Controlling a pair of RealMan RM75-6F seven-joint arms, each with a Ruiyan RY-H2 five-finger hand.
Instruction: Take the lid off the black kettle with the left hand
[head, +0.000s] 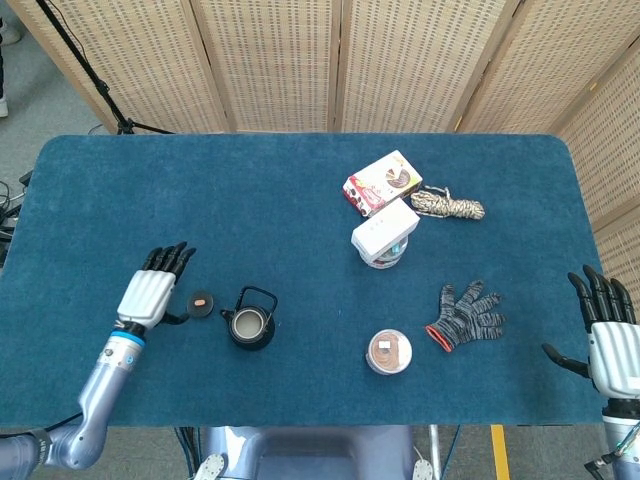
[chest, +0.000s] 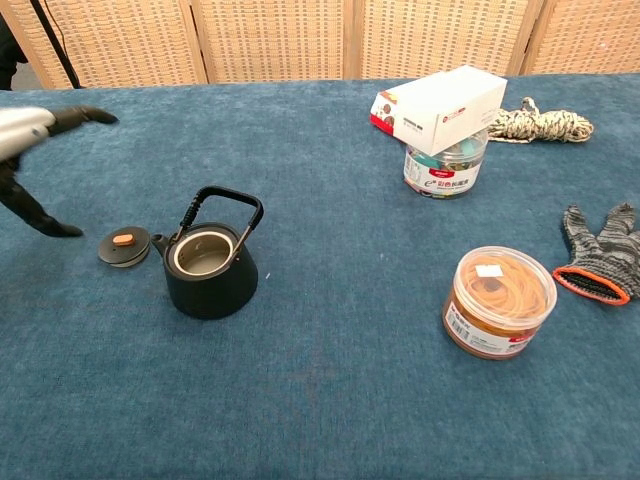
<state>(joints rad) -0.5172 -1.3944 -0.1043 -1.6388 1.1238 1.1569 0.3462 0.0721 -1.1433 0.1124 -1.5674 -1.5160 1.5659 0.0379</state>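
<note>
The lid (chest: 124, 246) lies flat on the bench (head: 300, 200) just left of the open black kettle (chest: 210, 268), well back from the front edge. The left hand (head: 150, 292), fingers spread and empty, hangs beside it, so the removal looks done. The right hand (head: 605, 335) idles, fingers spread, at the right edge.

Blue table (head: 300, 180) w/ kettle (chest: 208, 268), lid (chest: 124, 245), glove (head: 466, 314), rope (head: 449, 206), box (head: 382, 183), 2 jars (chest: 499, 302).

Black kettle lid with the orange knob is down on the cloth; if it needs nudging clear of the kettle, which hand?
Left. The left hand is open right beside the small black lid, which lies by the black kettle. The right hand sits at the table's far right edge, past the striped knit glove.
</note>
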